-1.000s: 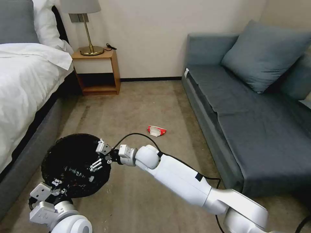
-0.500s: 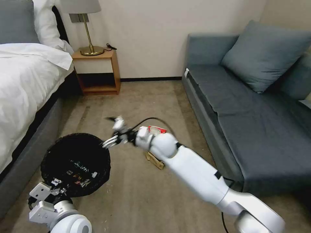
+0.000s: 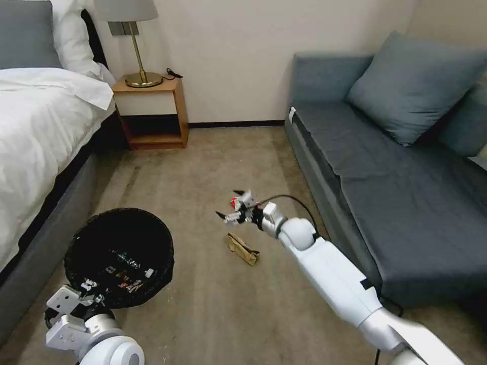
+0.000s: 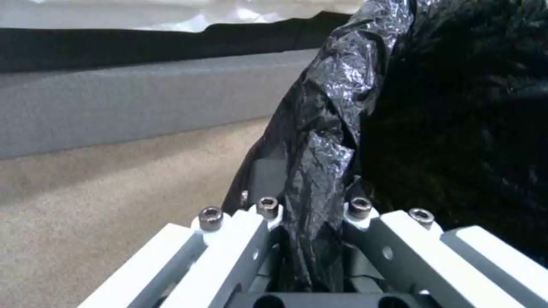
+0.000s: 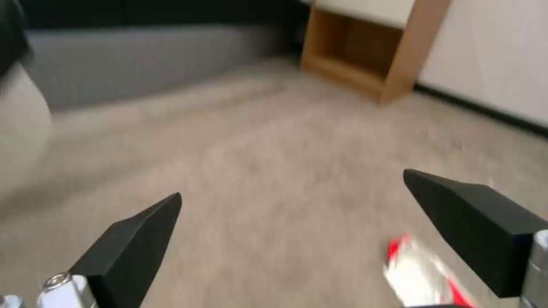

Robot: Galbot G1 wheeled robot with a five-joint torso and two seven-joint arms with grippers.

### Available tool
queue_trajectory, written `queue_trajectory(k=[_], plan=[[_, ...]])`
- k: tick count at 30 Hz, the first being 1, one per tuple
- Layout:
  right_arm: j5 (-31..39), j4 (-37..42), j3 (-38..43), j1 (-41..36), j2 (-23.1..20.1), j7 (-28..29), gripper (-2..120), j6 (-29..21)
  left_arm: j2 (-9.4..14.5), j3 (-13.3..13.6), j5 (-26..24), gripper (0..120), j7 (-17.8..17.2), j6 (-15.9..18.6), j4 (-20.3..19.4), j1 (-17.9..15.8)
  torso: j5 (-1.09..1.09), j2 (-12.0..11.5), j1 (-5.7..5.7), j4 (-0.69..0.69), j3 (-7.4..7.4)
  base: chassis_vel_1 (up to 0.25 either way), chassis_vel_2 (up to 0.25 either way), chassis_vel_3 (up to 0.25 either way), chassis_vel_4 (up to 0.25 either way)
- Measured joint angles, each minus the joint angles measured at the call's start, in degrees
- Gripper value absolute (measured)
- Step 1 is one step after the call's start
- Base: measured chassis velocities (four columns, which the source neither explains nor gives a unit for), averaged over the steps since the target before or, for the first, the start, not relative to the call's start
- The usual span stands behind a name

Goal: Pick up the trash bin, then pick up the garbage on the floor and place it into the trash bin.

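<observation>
Black crinkled plastic lines the trash bin [image 3: 119, 256], which sits low near the bed's [image 3: 35, 152] grey base, with a few scraps of litter visible at its bottom. The left tool [image 4: 311, 222] is pinched on the bag-covered rim of the bin, the liner bunched between its white fingers [image 4: 228, 244]. The right arm reaches out over the carpeted floor [image 3: 203, 162] toward the middle of the room, and the right tool [image 3: 231, 204] hangs there with its dark fingertips [image 5: 137, 231] spread wide and nothing between them. Just beyond it lies the red-and-white packet [image 5: 422, 273] on the carpet. A crumpled brown paper bag [image 3: 243, 249] lies on the floor just beside the arm, between bin and sofa [image 3: 385, 167].
</observation>
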Motion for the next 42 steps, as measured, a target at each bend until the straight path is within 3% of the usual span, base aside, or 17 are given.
queue_trajectory(k=[8,19,32,42], plan=[[-6.36,-13.51,-1.02,0.64,2.87,0.32,100,2.48,0.1,-0.17,0.01,0,-0.01,0.01,0.06,0.06,0.01,0.0,0.0,0.0,0.0,0.0,0.0,0.0,0.0],[-12.97,-24.55,-1.34,0.97,4.76,1.13,100,5.89,0.08,-0.11,-0.01,0,-0.02,0.01,0.66,-0.36,0.0,0.0,0.0,0.0,0.0,0.0,0.0,0.0,0.0],[-14.38,-30.16,-1.12,1.97,6.16,1.42,100,8.33,0.09,-0.14,-0.01,0,-0.02,-0.01,0.87,-0.49,0.0,0.0,0.0,0.0,0.0,0.0,0.0,0.0,0.0],[-14.44,-30.44,-1.12,1.95,6.59,1.54,67,8.59,0.13,-0.3,-0.01,0,-0.05,-0.09,0.42,-0.2,0.01,0.0,0.0,0.0,0.0,0.0,0.0,0.0,0.0]])
